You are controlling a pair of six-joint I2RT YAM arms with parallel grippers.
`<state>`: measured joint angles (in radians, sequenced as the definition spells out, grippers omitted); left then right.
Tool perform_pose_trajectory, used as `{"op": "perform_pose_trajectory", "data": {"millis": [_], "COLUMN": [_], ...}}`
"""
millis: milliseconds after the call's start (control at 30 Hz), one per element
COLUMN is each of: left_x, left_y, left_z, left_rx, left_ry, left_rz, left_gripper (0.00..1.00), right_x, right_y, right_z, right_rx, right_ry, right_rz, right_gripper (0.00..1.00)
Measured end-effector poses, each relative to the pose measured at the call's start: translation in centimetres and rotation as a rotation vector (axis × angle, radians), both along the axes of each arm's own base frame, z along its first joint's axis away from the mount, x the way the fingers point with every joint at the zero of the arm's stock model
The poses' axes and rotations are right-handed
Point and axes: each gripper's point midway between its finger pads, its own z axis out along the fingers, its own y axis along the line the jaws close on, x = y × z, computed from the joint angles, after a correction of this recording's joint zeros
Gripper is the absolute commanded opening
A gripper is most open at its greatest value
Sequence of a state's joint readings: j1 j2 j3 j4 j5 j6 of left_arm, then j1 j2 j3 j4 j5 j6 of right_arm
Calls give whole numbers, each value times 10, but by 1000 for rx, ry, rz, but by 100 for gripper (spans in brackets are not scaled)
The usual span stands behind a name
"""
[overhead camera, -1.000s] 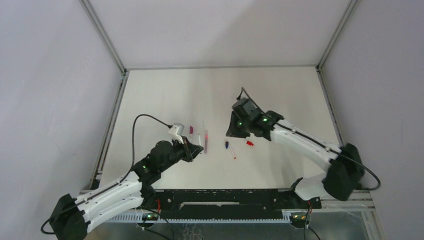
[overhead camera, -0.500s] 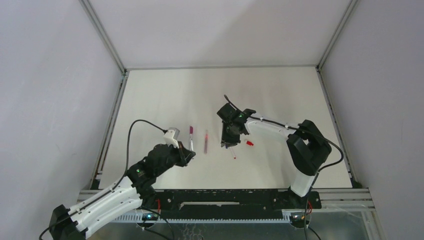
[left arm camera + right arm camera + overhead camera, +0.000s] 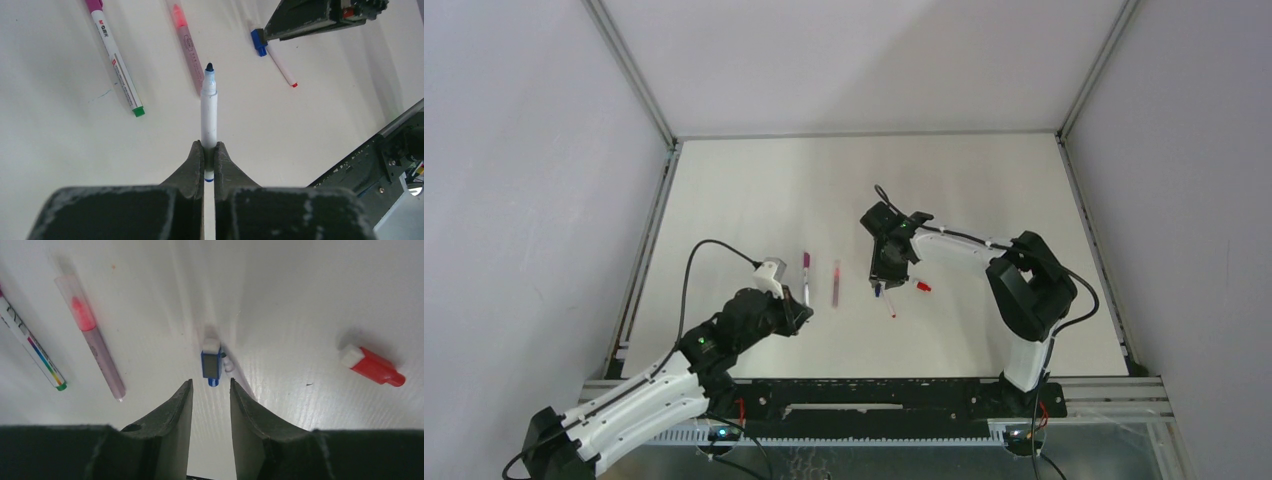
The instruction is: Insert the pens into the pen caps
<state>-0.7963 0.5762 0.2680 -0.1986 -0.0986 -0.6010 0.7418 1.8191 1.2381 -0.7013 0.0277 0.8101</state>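
Our left end effector clamps the blue pen; our parted right end effector may knock the blue cap aside.

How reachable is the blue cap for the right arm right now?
Probably yes. The right pincer is open, with the blue cap lined up just ahead of its gap and nothing between them. One snag: a thin white pen lies right beside the cap.
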Motion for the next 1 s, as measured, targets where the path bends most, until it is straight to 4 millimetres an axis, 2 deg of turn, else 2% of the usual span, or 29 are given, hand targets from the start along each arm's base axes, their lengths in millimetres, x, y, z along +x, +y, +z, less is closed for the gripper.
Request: {"op": "perform_pose_trajectory", "data": {"millis": [300, 533, 867, 1000], "left_x": [-1, -2, -1, -1], "left_y": [1, 1, -2, -3], "left_z": [-8, -15, -20, -19], "left_rx": [30, 48, 57, 51], "left_ry": [22, 43, 58, 57], "left_rz": [-4, -8, -15, -21], "left_gripper": [0, 0, 0, 0], "right_x": [8, 7, 21, 22], "right_y": [-8, -2, 11, 12], "right_z": [-5, -14, -2, -5], "right_rx": [-5, 10, 47, 42], "right_ry": [8, 31, -3, 1], "right_rz": [-21, -3, 23, 27], "right_gripper": [40, 39, 37, 37]}}
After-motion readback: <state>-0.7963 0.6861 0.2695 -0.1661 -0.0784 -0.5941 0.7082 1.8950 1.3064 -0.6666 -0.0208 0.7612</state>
